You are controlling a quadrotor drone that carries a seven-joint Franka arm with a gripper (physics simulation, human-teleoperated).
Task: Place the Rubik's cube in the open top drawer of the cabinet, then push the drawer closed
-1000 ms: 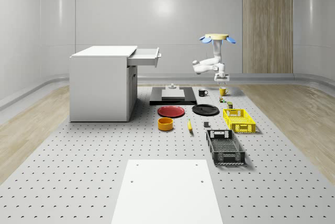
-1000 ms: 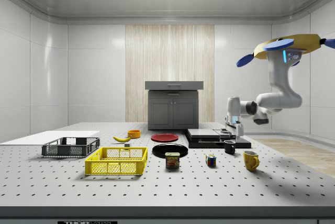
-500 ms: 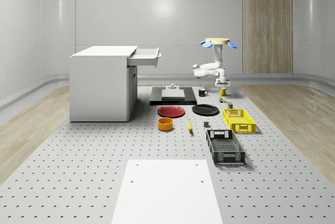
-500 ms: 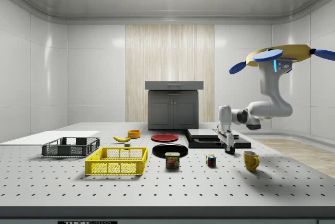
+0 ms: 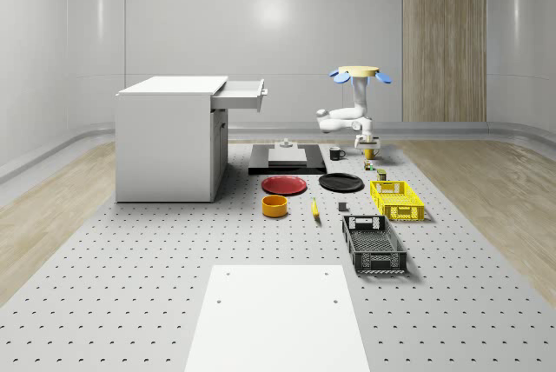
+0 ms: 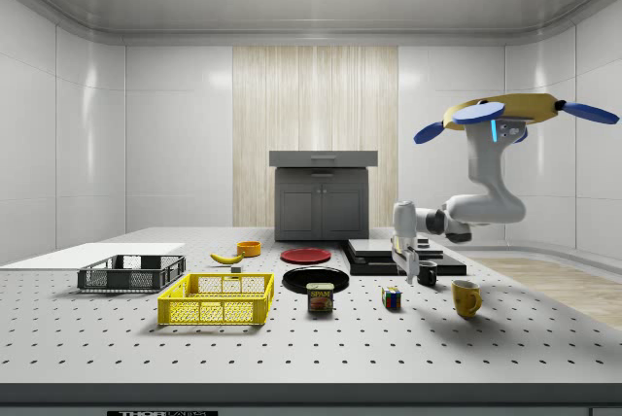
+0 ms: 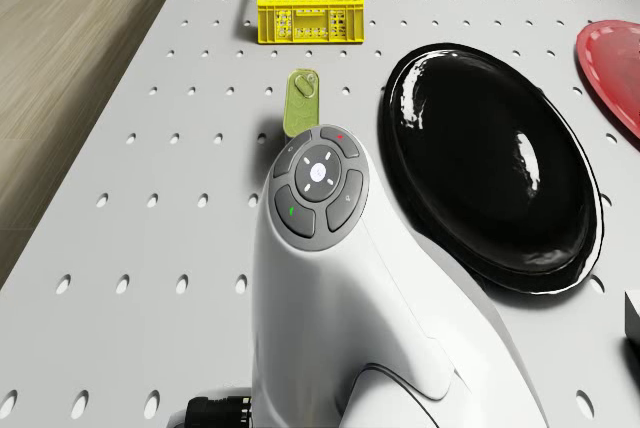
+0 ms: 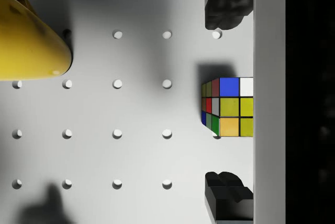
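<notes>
Rubik's cube (image 8: pixel 227 107) between parted fingers (image 8: pixel 226 8) (untouched).

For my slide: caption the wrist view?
Open gripper descending over the Rubik's cube on the table, beside a yellow mug.

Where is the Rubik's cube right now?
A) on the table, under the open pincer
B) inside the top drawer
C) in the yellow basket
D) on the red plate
A: in the wrist view the Rubik's cube sits on the table, untouched between the spread fingers of the pincer.
</notes>
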